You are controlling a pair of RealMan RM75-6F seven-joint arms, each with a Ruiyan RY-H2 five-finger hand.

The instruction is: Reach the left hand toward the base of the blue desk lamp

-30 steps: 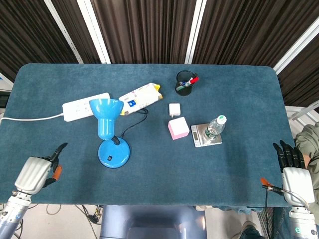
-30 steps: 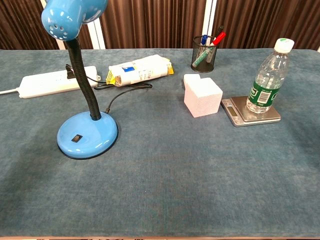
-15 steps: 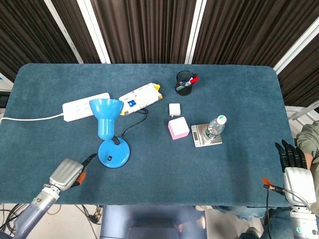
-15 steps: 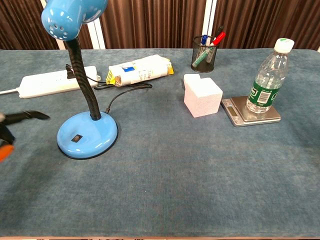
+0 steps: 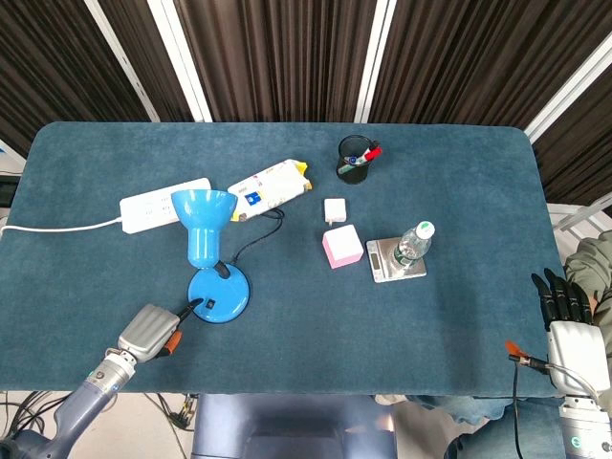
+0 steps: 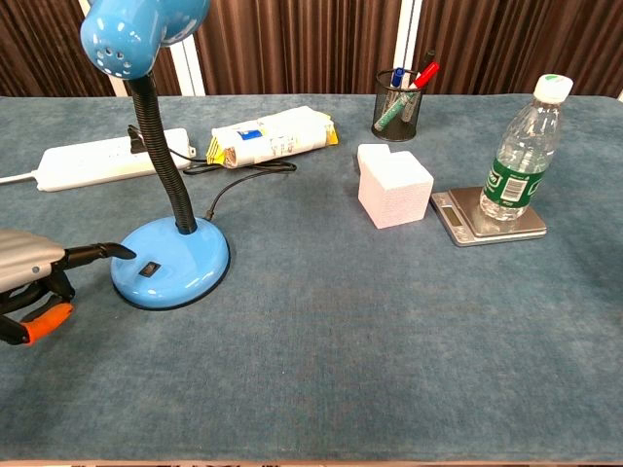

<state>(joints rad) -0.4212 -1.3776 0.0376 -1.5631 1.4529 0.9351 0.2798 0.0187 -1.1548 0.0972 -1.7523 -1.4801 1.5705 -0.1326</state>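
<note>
Left hand [image 5: 151, 331]: at about 7 o'clock from the lamp's foot, low over the cloth; one dark finger stretched out towards the foot, the others curled under, nothing in its grasp; in the chest view the fingertip [image 6: 122, 251] sits at the rim, though whether it touches I cannot tell

Blue desk lamp [image 5: 203, 229]: stands left of the table's middle; its round base [image 5: 218, 294] flat on the cloth, the black neck rising from it and the shade tipped over towards 12 o'clock

Switch [image 6: 148, 269]: a small dark rocker on the near side of the base, turned towards the robot; probably why the finger comes in from this side

Cable: runs off the base towards 1 o'clock, so the near side stays free for the hand

Progress: the reach looks nearly finished to me; only a small push forward seems left

Risk: the base looks light and smooth; a sideways nudge might slide it

Right hand [image 5: 568, 320]: at the table's 4 o'clock corner, well apart from everything; fingers straight and spread, grasping nothing

Power strip [image 5: 164, 204]: at 11 o'clock from the base, beside a yellow and white packet [image 5: 270, 187]

Bottle [image 5: 412, 244]: upright on the small scale [image 5: 391, 259], at 3 o'clock from the lamp, near a pink block [image 5: 342, 246]

Pen cup [image 5: 355, 159]: at 1 o'clock, towards the far edge
</note>
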